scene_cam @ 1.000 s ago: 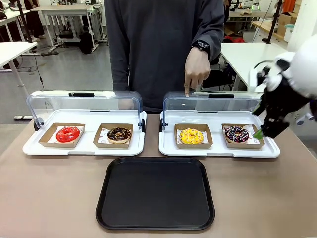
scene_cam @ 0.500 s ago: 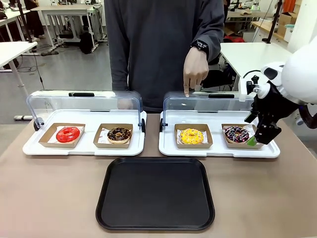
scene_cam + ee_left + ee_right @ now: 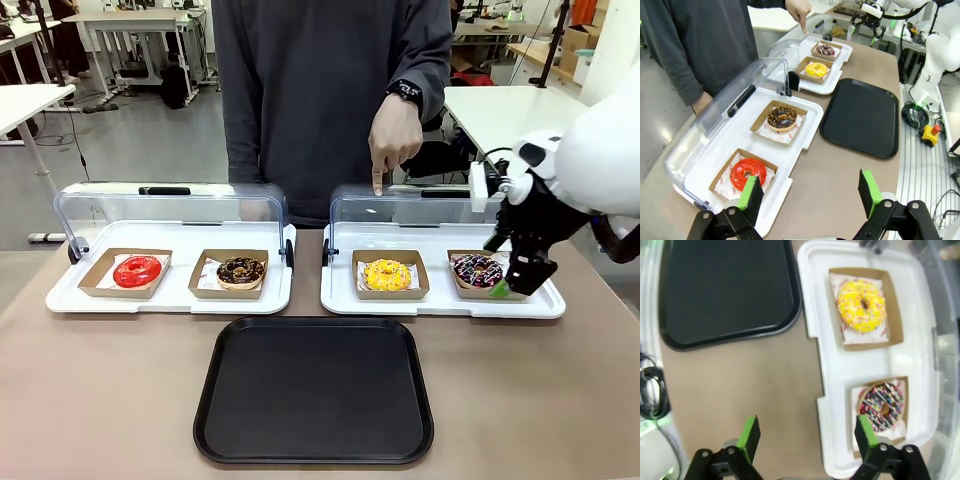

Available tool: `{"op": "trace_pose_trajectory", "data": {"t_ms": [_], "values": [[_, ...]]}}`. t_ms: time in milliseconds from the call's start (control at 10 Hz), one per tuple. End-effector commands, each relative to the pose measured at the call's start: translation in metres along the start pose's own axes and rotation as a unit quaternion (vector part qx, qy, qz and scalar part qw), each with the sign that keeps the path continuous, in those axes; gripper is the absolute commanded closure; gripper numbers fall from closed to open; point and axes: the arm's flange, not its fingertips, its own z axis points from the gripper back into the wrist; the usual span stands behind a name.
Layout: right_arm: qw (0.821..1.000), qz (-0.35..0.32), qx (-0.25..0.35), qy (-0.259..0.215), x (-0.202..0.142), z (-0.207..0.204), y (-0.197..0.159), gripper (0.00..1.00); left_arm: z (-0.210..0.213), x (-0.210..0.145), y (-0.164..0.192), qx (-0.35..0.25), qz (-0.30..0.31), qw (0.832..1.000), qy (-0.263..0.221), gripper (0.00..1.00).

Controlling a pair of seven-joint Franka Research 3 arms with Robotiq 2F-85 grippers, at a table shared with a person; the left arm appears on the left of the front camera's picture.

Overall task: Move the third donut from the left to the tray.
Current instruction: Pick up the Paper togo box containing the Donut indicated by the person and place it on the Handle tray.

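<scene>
- The front camera is facing across the table from the robot's edge, at middle distance.
- The left wrist camera is looking along it from the left end.
- The right wrist camera is looking down near the right end.
- All are sharing the black tray.

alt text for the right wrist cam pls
Open right gripper hangs over the edge of a white tray holding the yellow donut and a chocolate sprinkled donut, each in a cardboard holder. The black tray lies beside it.
</scene>
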Motion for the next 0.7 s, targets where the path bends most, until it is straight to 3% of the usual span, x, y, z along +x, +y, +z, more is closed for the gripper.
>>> {"op": "trace_pose_trajectory", "data": {"t_ms": [0, 600], "values": [[1.0, 0.026, -0.007, 0.016, 0.02, -0.024, -0.011, 0.0, 0.001, 0.0, -0.001, -0.003, -0.006, 1.0, -0.004, 0.0], [0.994, 0.079, -0.043, 0.056, 0.066, -0.097, -0.032, 0.0, 0.001, 0.0, -0.001, -0.003, -0.006, 1.0, -0.004, 0.0]]}}
